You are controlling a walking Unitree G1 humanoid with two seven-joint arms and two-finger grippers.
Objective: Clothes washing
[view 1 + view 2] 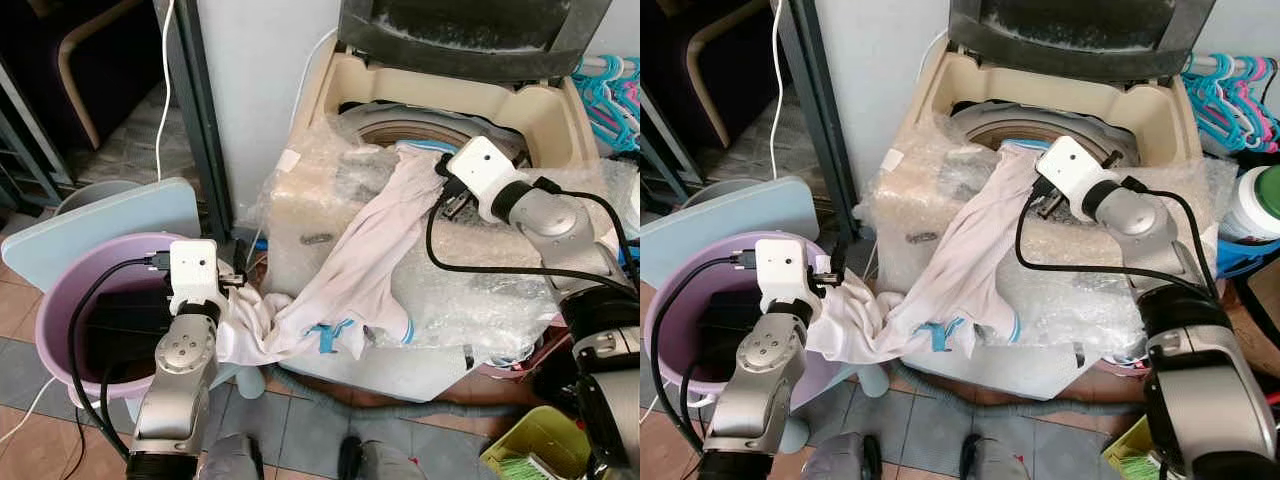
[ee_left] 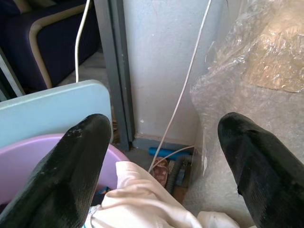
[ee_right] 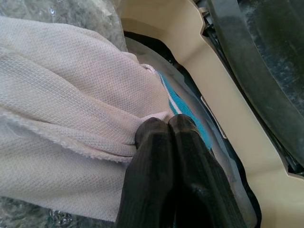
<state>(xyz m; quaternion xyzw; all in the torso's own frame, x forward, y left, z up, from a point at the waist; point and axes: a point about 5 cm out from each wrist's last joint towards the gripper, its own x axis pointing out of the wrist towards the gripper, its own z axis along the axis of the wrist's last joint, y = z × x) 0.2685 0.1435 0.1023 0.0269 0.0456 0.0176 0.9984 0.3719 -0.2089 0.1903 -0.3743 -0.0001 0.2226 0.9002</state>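
Shirt (image 1: 360, 250), pale pink, is partway in: right pincer (image 3: 166, 128) clenched on its collar end at the washing machine (image 1: 520, 110) drum rim, its tail trailing off the front edge by released left pincer (image 2: 161, 175).

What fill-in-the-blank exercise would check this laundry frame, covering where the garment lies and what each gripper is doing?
1. The right gripper is ____ on the white shirt at the washing machine opening.
2. The left gripper has its fingers ____ above the shirt's lower end.
3. The shirt's lower end hangs beside a ____ basin.
4. The machine's front is wrapped in ____.

Missing words: shut; open; purple; bubble wrap
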